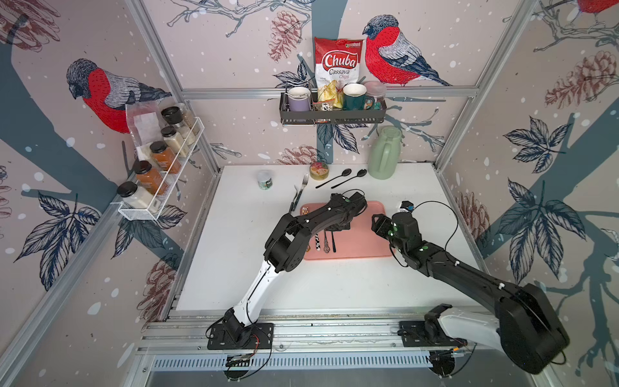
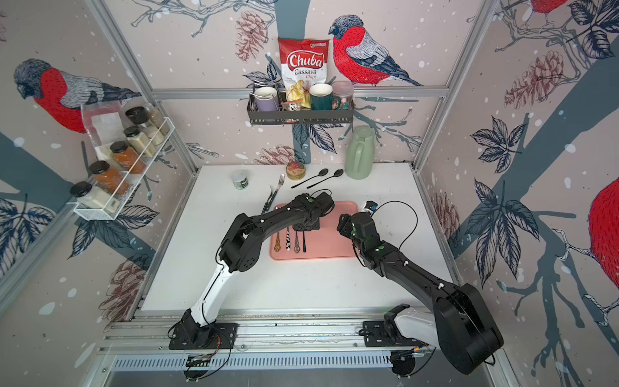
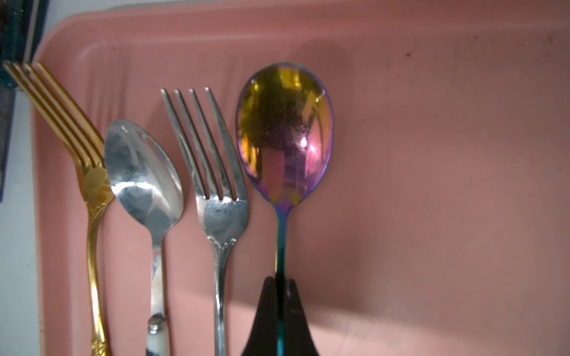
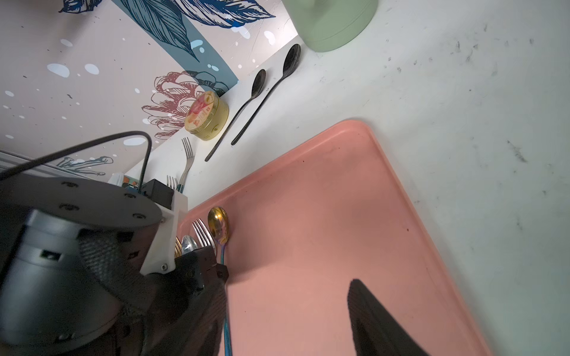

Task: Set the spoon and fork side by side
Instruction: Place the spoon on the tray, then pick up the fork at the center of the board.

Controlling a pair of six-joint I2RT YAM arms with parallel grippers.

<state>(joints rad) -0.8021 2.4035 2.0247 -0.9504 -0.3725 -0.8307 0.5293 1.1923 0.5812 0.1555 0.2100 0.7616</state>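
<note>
Pinching the handle of the iridescent spoon, the left gripper has its jaws closed on it, the bowl pointing straight ahead of the jaws, low over the pink tray. The spoon's long axis runs parallel to the silver fork, which lies just beside the jaws, a narrow gap between the 2. The right gripper hovers farther off with jaws apart and empty, so letting go likely falls to the left arm.

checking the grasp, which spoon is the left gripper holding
The rainbow-tinted spoon, its handle pinched in the left gripper. The silver spoon lies loose on the pink tray; the two black spoons lie off it.
</note>
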